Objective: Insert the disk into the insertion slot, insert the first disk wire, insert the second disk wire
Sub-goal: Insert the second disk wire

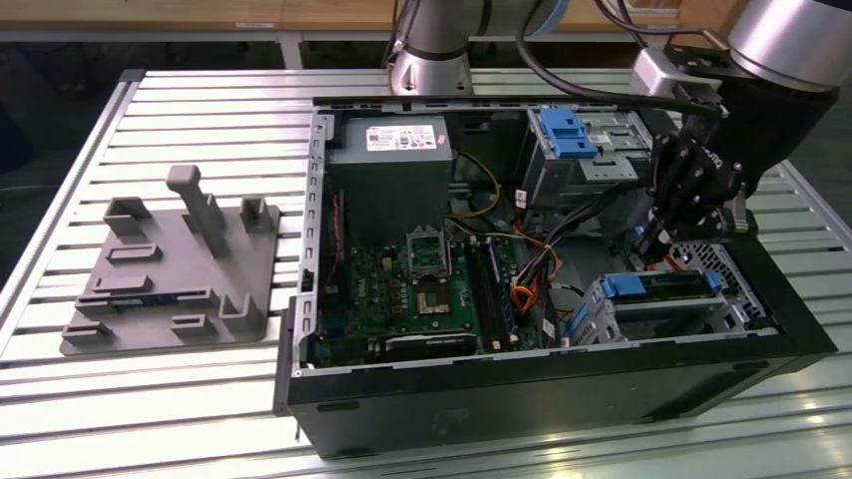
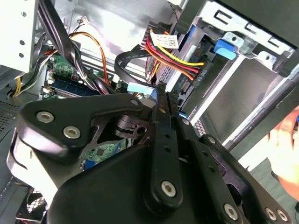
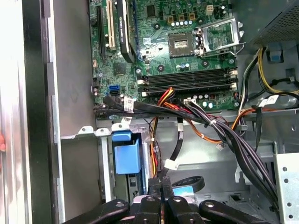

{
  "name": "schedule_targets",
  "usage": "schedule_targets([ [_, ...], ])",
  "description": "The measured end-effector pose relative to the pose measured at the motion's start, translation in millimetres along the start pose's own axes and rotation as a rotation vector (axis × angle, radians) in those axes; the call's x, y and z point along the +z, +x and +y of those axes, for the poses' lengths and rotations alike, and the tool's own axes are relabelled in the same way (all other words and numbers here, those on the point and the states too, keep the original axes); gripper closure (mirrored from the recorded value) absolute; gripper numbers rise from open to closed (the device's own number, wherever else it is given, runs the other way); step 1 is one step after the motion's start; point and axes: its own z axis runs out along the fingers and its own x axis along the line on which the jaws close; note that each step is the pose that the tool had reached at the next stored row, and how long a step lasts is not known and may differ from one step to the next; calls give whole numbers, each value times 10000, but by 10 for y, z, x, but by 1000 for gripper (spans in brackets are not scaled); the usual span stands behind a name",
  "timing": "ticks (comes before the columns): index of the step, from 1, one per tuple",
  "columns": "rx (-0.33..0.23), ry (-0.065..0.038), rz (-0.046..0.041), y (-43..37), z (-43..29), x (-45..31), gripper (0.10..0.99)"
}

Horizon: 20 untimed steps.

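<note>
Claw (image 3: 161, 183) pinched together on black disk wire (image 3: 189, 178) w/ pale-blue plug (image 2: 140, 88). Disk (image 1: 661, 289) sits in insertion slot (image 1: 728, 267), lower right of exterior view. Best approach, imo: keep plug square to port, push straight, no twisting.

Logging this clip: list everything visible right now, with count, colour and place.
table: one, silver, slatted, under everything.
fixture plate: one, grey, on the table, at the exterior view's left of the case.
computer case: one, black, open.
motherboard: one, green, on the case floor.
tall bay: one, silver with a blue latch, inside the case.
insertion slot: one, silver cage, inside the case.
disk: one, black in a blue carrier, seated in the insertion slot.
wires: a bundle, black, red, orange, yellow, crossing the case.
hand: one, beside the case.
gripper: one, black, jaws together, by the disk.
</note>
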Motion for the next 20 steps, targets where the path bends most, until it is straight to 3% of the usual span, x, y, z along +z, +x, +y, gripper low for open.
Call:
schedule_targets([
  [3, 30, 14, 152, 1, -20, -23, 941],
  [4, 42, 23, 243, 2, -25, -27, 941],
  [6, 66, 48, 485, 4, -29, -30, 941],
  [8, 95, 85, 817, 4, -29, -30, 941],
  [9, 102, 98, 926, 2, -30, -30, 941],
  [16, 104, 102, 963, 0, -29, -29, 941],
  [20, 177, 126, 1137, 2, -29, -29, 941],
])
